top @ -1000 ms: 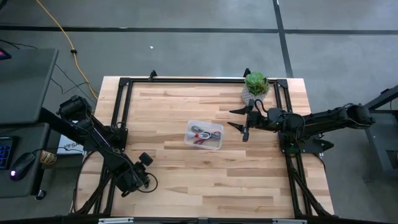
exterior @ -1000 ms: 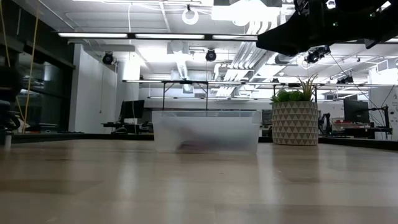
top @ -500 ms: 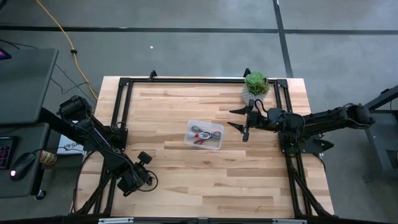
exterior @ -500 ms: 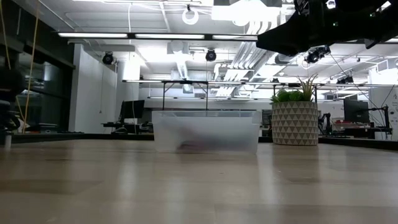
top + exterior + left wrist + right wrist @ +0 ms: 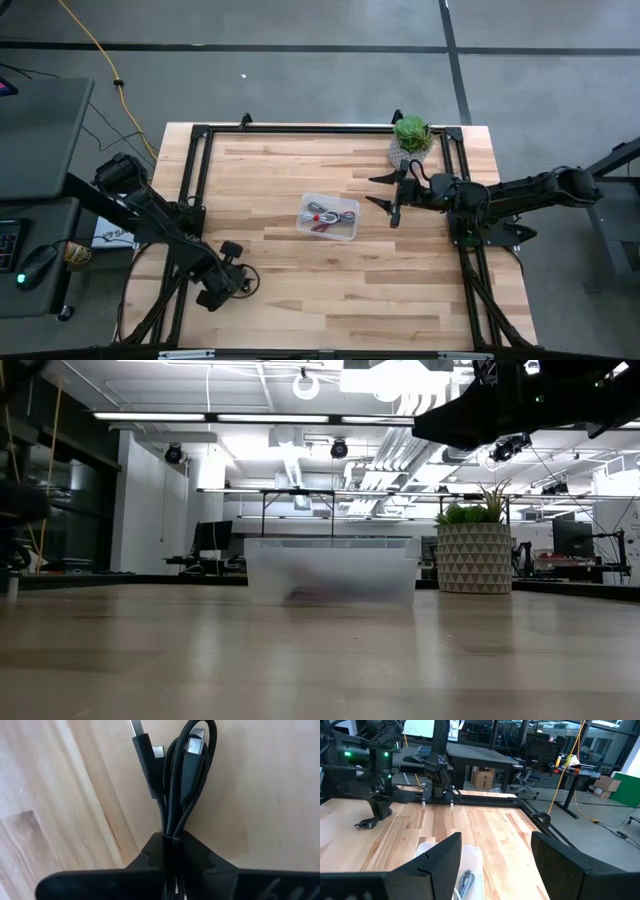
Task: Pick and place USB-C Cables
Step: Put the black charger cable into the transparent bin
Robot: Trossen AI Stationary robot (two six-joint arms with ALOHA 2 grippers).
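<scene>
Spanning the scene: bench [image 5: 330, 290]. Sitting mid-bench: clear tub [image 5: 329, 216] with grey and red cables [image 5: 322, 218]. Hovering beside it: right tool [image 5: 393, 199], spread wide, empty. Clamped in left tool [image 5: 170, 851] near the bench's left edge: black cable [image 5: 177, 775], light, floppy, best pinched mid-bundle.

The desk [image 5: 300, 290] is pale wood planking inside a black frame [image 5: 320, 130]. A black cable [image 5: 175, 785] sits in the black left tool [image 5: 170, 855]. The clear bin [image 5: 328, 216] holds what look like grey and red cables. The plant [image 5: 473, 514] is green, its pot [image 5: 475, 560] white with dark triangles.
</scene>
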